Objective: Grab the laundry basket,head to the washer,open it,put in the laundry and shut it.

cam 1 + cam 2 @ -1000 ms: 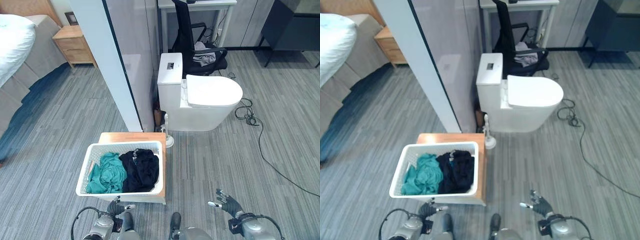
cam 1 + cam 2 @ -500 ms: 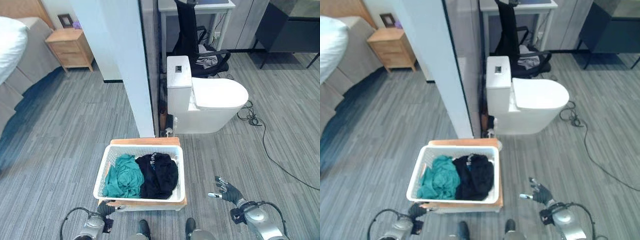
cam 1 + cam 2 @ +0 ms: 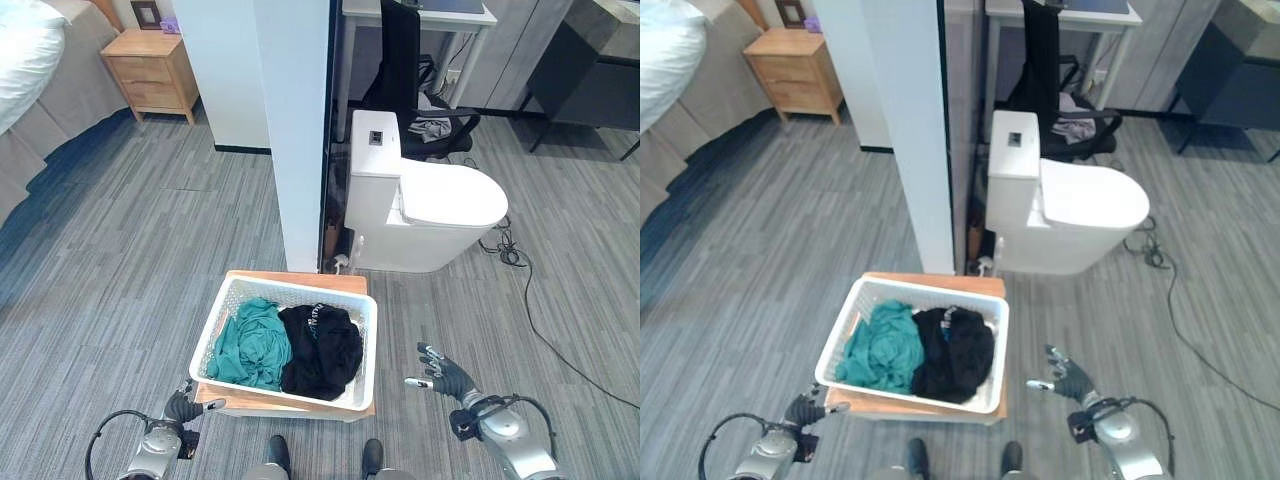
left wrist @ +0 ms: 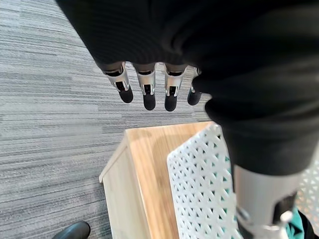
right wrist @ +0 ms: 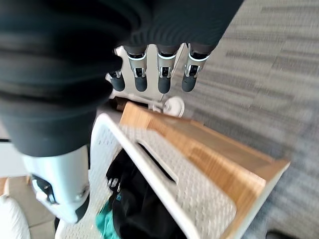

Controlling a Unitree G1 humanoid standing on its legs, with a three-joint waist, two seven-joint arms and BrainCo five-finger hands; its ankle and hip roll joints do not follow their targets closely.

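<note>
Left hand [image 3: 183,406] hangs with fingers straight and relaxed, holding nothing, just off the near left corner of the wooden stand [image 3: 300,283]. White laundry basket [image 3: 364,345] sits on that stand, carrying a teal garment [image 3: 249,346] and black garment [image 3: 322,348], not yet grasped. Right hand [image 3: 443,372], fingers spread wide and empty, waits beside the stand's right edge; every step remains, by my judgement

Laundry basket [image 3: 222,318]: white perforated plastic, matt. Clothes: soft crumpled cloth, teal [image 3: 250,345] and black [image 3: 322,349]. Low stand [image 4: 149,164] under the basket: smooth pale wood. Floor [image 3: 120,260]: grey, streaked, matt planks. Toilet [image 3: 430,205], upper right: glossy white ceramic. Nightstand [image 3: 155,65], upper left: light wood.
</note>
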